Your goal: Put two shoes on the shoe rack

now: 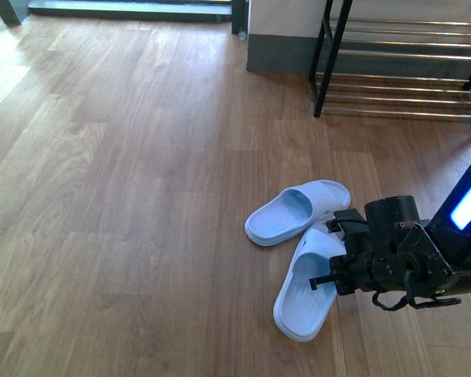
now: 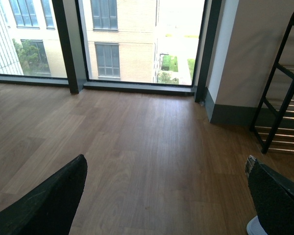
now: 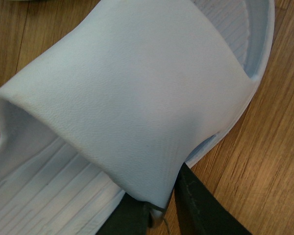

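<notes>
Grasp step as I ran it: my right gripper [image 1: 334, 253] sat at the strap of the near pale blue slide [image 1: 298, 306] on the floor, its jaws closing, while the left gripper [image 2: 165, 164] hung apart and empty; next I needed a firm clamp, then a carry to the far-right shoe rack [image 1: 392, 78].

You've got both pale blue slides sole-down on the floor [image 1: 141, 196]. The far slide [image 1: 298, 210] lies crosswise, touching the near slide [image 1: 302, 302]. The shoe rack [image 1: 330, 59] stands well apart.
</notes>
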`<action>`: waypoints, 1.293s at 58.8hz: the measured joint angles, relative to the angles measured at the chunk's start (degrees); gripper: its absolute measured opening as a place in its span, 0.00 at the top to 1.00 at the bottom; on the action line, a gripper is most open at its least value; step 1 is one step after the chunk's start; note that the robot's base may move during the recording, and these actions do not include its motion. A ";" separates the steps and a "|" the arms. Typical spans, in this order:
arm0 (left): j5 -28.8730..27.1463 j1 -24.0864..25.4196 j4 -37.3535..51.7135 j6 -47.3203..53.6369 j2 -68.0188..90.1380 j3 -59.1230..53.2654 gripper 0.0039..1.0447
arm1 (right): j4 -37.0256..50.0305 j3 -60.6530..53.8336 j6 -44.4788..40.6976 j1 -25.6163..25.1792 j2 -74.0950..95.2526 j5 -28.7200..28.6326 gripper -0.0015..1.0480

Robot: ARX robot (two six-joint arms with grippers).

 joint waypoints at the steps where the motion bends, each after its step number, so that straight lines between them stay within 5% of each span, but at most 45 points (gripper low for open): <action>1: 0.00 0.00 0.00 0.00 0.00 0.00 0.09 | 0.02 0.15 0.17 -0.04 0.00 0.07 0.95; 21: 0.00 0.00 0.00 0.00 0.00 0.00 0.09 | 6.27 -3.76 0.70 -2.47 -1.42 -0.52 0.98; 49: 0.02 0.00 0.00 0.00 0.00 0.00 0.09 | 23.47 -34.82 -3.80 -9.75 -27.36 -2.67 0.98; 76: 0.02 0.00 0.00 0.00 0.00 0.00 0.09 | 9.60 -52.65 -6.91 -18.18 -74.31 -4.70 0.98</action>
